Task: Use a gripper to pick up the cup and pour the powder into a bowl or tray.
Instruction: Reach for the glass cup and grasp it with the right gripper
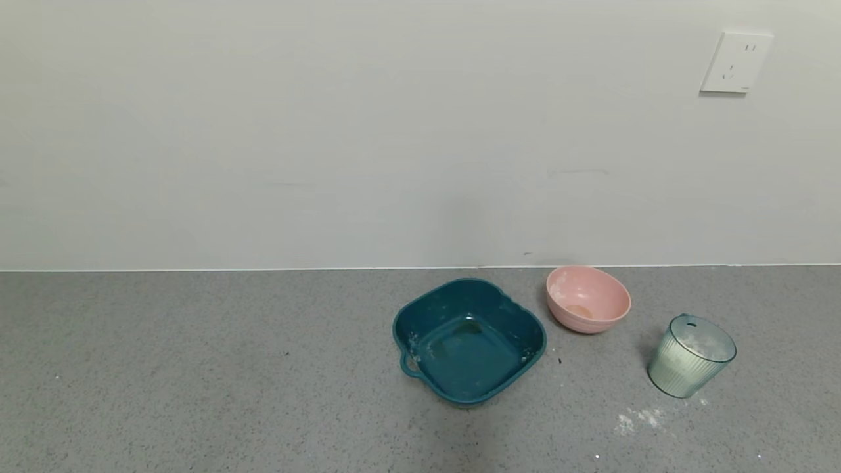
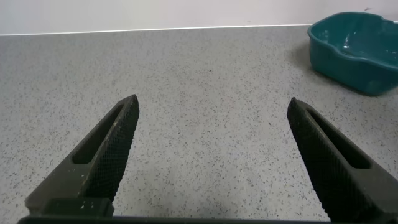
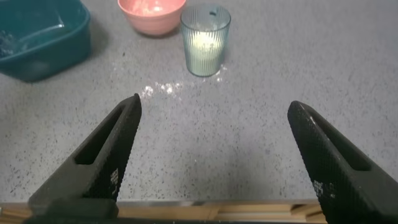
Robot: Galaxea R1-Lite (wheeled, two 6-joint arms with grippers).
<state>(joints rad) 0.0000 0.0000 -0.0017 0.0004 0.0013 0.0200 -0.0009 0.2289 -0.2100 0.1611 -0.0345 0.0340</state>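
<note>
Grey speckled countertop fills the lower part of my head view, and neither arm shows in it. On it I see the dark teal basin (image 1: 469, 340) near the middle, its loop handle on the left. The pink bowl (image 1: 588, 299) sits just beyond and to the right of the basin, close to the wall. The ribbed translucent cup (image 1: 691, 355) stands upright farther right, apart from both, with white powder (image 1: 696, 344) inside it. A small dusting of spilled powder (image 1: 637, 419) lies on the counter just in front of the cup. A white wall socket (image 1: 735, 62) is high on the right.

From my left wrist, the left gripper (image 2: 211, 155) has its black fingers spread wide with nothing between them, only bare counter. The basin (image 2: 351, 53) sits well ahead of it and off to one side.

From my right wrist, the right gripper (image 3: 214, 158) is likewise wide open and empty. The cup (image 3: 205, 40) stands well ahead of the fingertips, nearly centred between them, powder (image 3: 204, 45) visible through its wall. The pink bowl (image 3: 152, 14) is just beyond the cup, the basin (image 3: 40, 40) off to the side, and the spilled powder (image 3: 163, 89) lies between gripper and cup.
</note>
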